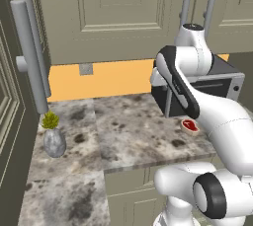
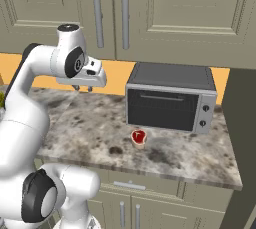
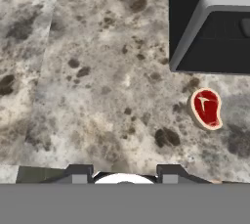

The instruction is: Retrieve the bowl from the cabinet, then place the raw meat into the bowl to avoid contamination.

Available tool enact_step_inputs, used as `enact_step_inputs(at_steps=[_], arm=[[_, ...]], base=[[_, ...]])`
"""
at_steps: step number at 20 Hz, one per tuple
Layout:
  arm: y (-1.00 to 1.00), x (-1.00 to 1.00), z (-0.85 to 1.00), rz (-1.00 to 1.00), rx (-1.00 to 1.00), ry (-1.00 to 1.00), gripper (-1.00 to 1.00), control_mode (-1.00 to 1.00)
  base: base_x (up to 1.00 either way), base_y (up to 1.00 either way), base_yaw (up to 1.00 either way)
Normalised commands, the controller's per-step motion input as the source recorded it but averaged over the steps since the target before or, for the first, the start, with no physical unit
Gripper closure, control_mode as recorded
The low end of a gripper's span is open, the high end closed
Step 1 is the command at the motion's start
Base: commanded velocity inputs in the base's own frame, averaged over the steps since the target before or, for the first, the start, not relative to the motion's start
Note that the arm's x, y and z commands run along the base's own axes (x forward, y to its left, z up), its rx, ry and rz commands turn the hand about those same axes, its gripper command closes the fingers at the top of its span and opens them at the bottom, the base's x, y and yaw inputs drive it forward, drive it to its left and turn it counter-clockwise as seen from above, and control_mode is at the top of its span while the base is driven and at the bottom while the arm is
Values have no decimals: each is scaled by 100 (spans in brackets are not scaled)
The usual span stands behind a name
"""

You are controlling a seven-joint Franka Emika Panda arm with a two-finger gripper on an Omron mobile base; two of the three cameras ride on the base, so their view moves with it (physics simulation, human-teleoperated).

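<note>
Raw meat on counter, claw above, slightly parted, empty.

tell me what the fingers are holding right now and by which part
Nothing is held. The gripper hangs above the bare counter, fingers apart and empty; the raw meat lies untouched by the toaster oven.

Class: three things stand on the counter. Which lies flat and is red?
The raw meat, a flat red steak before the toaster oven; the vase stands upright, grey.
</note>
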Motion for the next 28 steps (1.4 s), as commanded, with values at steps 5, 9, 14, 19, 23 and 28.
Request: enact_step_inputs(at_steps=[5,9,14,19,23,28], arm=[[-2,-6,5,0,0,-1,-100,-100],[-10,-12,20,0,0,-10,-100,-100],[-12,-13,23,0,1,-15,-100,-100],[-15,-15,24,0,2,-18,-100,-100],[-13,-15,31,0,2,-20,-100,-100],[-8,-13,36,0,2,-22,-100,-100]], base=[[0,0,0],[0,0,0],[0,0,0],[0,0,0],[0,0,0],[0,0,0]])
